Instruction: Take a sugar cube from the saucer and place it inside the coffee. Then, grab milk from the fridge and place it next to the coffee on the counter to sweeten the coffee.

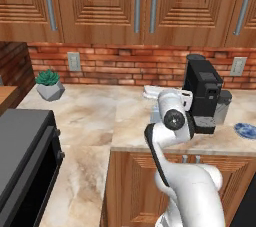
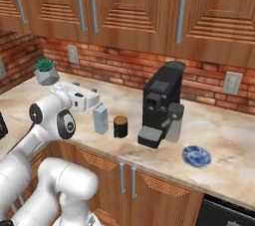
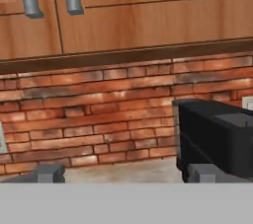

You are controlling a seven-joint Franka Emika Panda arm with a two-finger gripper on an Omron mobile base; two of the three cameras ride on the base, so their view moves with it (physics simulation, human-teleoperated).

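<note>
One pale blue-grey gabled milk (image 2: 100,119) upright beside black coffee (image 2: 120,126); claw (image 2: 94,101) apart.

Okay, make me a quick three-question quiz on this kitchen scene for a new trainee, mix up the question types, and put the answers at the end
1. True or false: the milk stands upright on the counter.
2. Which stands right beside the milk? A) the coffee B) the saucer C) the plant
3. Fill in: the gripper hangs just above the milk with its jaws ____.

Key:
1. True. The carton is on its base, left of the coffee in the right base view.
2. A. The saucer lies on the far side of the coffee machine, and the plant sits back by the brick wall.
3. Open; it holds nothing.
</note>
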